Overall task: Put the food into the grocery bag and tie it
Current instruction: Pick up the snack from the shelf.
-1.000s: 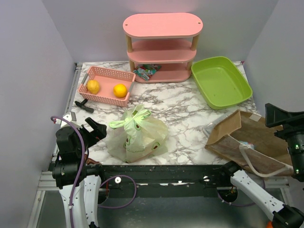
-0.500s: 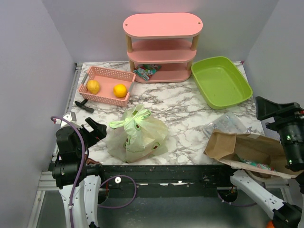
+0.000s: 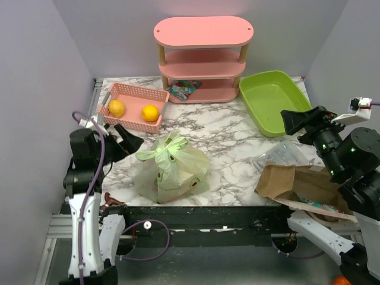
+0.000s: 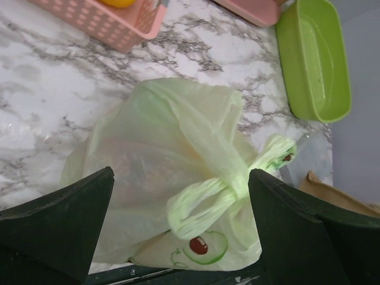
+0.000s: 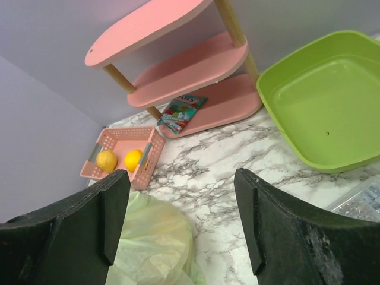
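The grocery bag [image 3: 172,169] sits near the table's front edge, its handles knotted into a bow [image 3: 163,151]. It bulges, and the food in it shows only as dim shapes. In the left wrist view the grocery bag [image 4: 172,136] fills the space beyond my left gripper [image 4: 181,173], which is open and apart from it. My left gripper [image 3: 127,142] hovers just left of the bag. My right gripper [image 3: 295,120] is raised at the right, open and empty. In its view my right gripper [image 5: 181,175] looks toward the shelf and the green tray. A teal-and-red snack packet [image 3: 181,90] lies on the shelf's bottom level.
At the back stand a pink three-level shelf [image 3: 203,31] and a green tray [image 3: 276,104]. A pink basket [image 3: 133,107] at the back left holds two yellow-orange fruits. A brown paper bag [image 3: 303,184] lies at the front right beside a clear plastic container [image 3: 284,154]. A black tool [image 3: 104,131] lies left.
My right arm has swung up and inward over the table's right side. The brown paper bag has slumped nearer the front edge. My left arm has risen and moved nearer the tied bag.
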### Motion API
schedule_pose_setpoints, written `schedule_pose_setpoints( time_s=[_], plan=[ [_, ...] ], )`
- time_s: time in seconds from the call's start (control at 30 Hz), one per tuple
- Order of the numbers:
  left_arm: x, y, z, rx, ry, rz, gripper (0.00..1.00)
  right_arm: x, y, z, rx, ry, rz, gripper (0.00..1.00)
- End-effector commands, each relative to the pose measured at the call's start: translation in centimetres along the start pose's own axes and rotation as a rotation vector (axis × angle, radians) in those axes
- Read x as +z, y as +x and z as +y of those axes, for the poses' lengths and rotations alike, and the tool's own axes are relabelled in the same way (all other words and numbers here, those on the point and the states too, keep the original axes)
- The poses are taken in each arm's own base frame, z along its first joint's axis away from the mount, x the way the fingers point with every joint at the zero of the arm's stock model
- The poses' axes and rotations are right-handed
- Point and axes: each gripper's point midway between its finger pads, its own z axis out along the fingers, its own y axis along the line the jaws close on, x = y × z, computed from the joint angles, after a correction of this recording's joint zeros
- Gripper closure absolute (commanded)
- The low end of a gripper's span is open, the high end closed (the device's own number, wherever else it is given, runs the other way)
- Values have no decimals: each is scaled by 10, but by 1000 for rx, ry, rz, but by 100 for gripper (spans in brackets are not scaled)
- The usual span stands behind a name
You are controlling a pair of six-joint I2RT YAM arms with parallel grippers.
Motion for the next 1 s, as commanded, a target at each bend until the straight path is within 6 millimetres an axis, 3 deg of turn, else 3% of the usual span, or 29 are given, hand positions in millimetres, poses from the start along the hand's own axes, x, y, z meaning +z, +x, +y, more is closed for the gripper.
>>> schedule_pose_setpoints(
  time_s=[0.0, 0.2, 0.37, 0.57, 0.77, 0.97],
  plan=[
    [27, -42, -44, 104, 114, 31, 2, -1, 1, 3, 24, -29, -19, 22],
    [76, -64, -78, 367, 32, 78, 5, -2, 9, -7, 21, -6, -28, 20],
    [128, -77, -97, 724, 25, 49, 5, 0, 14, -7, 16, -12, -15, 19],
    [189, -87, -98, 963, -131, 102, 10, 3, 22, -11, 16, -11, -16, 19],
    [245, -68, -105, 1106, -184, 147, 15, 4, 29, -14, 7, -5, -11, 18],
    [287, -55, -108, 1157, -191, 173, 23, 1, 29, -20, -7, 14, -19, 16]
  ],
)
